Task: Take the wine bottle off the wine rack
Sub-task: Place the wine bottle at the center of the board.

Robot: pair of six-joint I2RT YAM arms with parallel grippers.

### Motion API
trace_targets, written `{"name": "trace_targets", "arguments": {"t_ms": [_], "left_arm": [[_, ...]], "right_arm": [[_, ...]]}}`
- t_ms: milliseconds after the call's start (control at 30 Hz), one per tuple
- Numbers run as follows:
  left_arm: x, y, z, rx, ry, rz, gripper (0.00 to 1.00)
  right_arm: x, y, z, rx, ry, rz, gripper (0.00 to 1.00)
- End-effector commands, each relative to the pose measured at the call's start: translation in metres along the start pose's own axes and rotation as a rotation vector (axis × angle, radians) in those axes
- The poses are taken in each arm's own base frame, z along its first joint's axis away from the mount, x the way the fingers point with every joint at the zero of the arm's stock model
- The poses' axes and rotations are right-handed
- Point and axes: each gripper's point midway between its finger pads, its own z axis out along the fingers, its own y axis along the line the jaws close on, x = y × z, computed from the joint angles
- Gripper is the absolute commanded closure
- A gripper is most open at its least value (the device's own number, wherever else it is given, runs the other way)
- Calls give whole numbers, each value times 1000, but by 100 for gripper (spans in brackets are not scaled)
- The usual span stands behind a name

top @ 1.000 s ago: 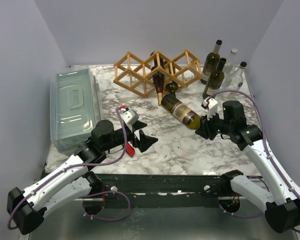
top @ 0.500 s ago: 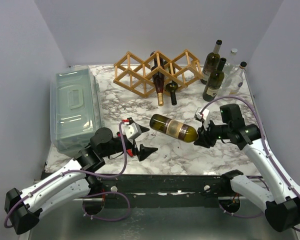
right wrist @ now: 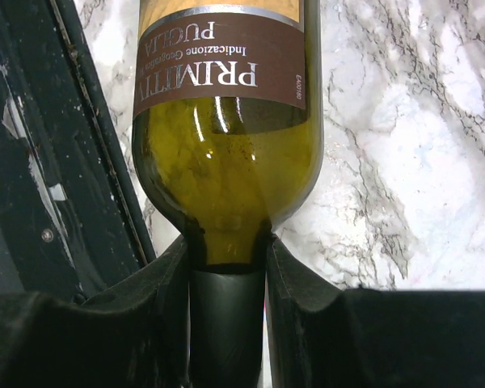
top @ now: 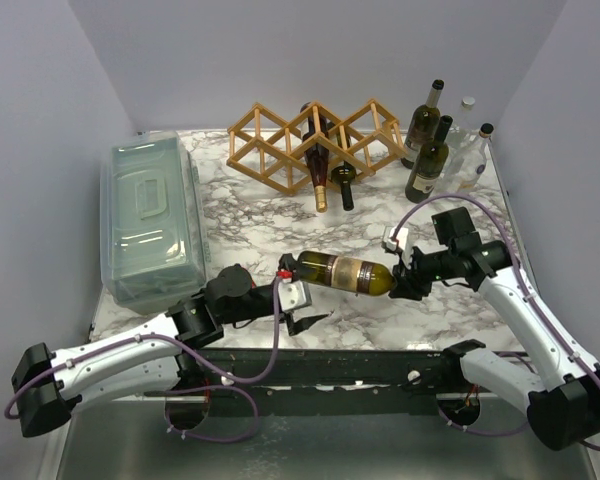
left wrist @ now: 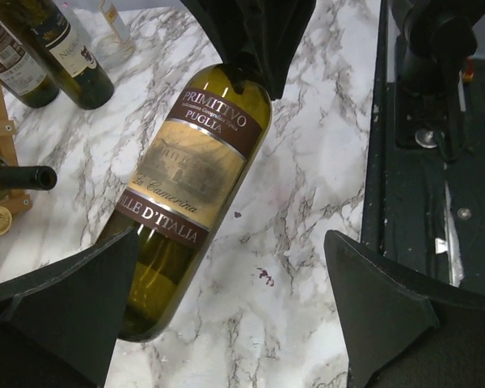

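Wine bottle (top: 345,272) shifted farther from wine rack (top: 280,150), horizontal; right gripper (top: 400,283) clamps its neck, left gripper (top: 295,298) spread wide at its base.

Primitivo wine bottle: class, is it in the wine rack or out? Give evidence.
Out. The Primitivo wine bottle is held level, well apart from the wine rack, with its neck clamped in the right tool.
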Motion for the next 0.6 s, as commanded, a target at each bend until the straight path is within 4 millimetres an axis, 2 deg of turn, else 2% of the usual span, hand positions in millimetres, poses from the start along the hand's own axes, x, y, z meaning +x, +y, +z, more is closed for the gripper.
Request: {"name": "trace_targets", "arguments": {"t_ms": [0,367,567], "left_arm": [[9,13,11,-74,54,150,1],[27,31,34,-144,196,288,1],[32,28,53,-99,228,314,1]], "right_arm": [[-29,4,-5,-48,-97,-126,100],[-19,6,2,-98,-63,-132,100],[-17,7,5,-121,-60,-127,100]]}}
